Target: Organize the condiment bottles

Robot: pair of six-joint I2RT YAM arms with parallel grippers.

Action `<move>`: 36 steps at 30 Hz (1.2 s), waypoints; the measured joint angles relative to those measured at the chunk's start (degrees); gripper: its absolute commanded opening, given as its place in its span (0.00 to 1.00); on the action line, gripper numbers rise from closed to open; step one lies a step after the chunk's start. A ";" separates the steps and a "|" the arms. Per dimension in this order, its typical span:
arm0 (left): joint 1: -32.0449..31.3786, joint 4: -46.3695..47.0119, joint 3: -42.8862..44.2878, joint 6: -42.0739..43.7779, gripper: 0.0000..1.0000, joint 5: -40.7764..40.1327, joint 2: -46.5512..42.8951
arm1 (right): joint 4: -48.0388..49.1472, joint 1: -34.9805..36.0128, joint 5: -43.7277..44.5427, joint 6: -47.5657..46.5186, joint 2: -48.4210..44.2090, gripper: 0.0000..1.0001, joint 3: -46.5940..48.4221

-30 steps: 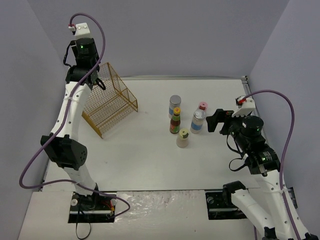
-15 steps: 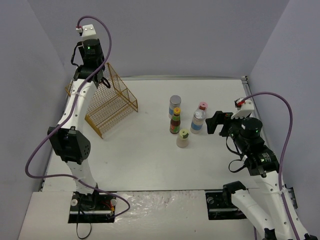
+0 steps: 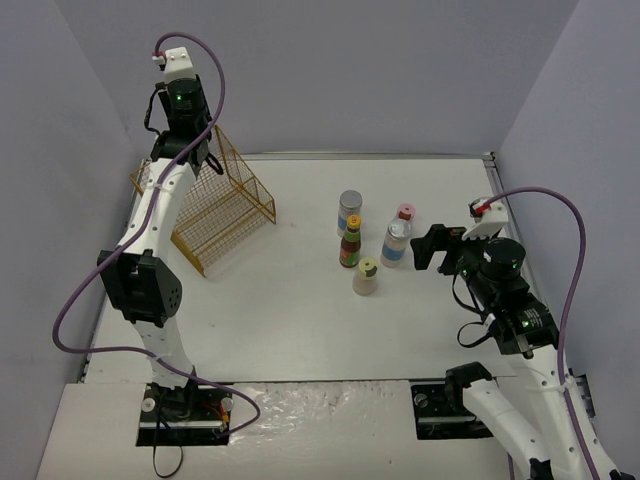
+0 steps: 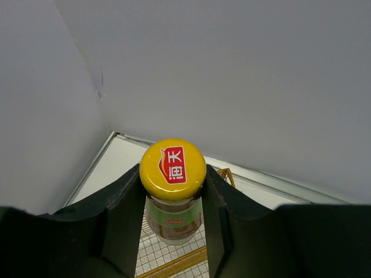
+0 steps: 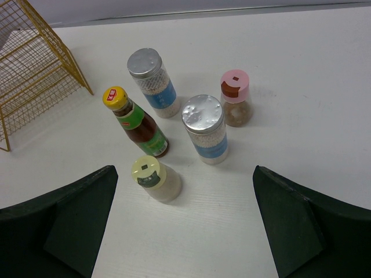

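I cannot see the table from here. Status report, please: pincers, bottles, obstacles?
Left pincer shut on yellow-capped bottle, above basket. Right pincer open, facing five bottles standing on table. No obstacle seen.

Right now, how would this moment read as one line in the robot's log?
left gripper: shut on yellow-capped bottle, held over gold basket | right gripper: open, facing five bottles

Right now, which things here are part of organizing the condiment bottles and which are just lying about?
Job: held yellow-capped bottle in left gripper; standing yellow-capped bottle; far silver-lidded bottle; near silver-lidded bottle; green-capped bottle; pink-capped bottle; gold wire basket.
Lying about: nothing seen.
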 measured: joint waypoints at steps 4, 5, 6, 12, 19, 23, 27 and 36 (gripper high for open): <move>0.00 1.02 -2.20 -0.27 0.00 0.02 0.00 | 0.00 0.10 0.02 0.00 -0.10 1.00 -0.08; 0.00 1.05 -2.81 -0.41 0.00 0.02 0.10 | 0.03 0.16 0.02 0.00 -0.24 1.00 -0.13; 0.00 1.08 -3.40 -0.57 0.00 0.01 0.22 | 0.07 0.22 0.02 0.00 -0.39 1.00 -0.19; 0.00 2.12 -7.98 -1.52 0.00 -0.22 0.63 | 0.06 0.28 0.03 0.00 -1.14 1.00 -0.60; 0.00 6.27 -17.03 -2.70 0.00 -0.66 0.72 | 0.23 0.33 0.04 0.02 -1.76 1.00 -0.99; 0.06 7.39 -19.81 -3.68 0.05 -0.65 1.27 | 0.27 0.33 0.15 0.02 -2.36 1.00 -1.05; 0.36 9.41 -21.85 -5.24 0.19 -0.53 1.55 | 0.33 0.37 0.41 0.02 -2.76 1.00 -1.08; 0.92 13.89 -24.44 -7.73 0.52 -0.92 1.54 | 0.38 1.07 0.71 0.02 -3.70 1.00 -1.48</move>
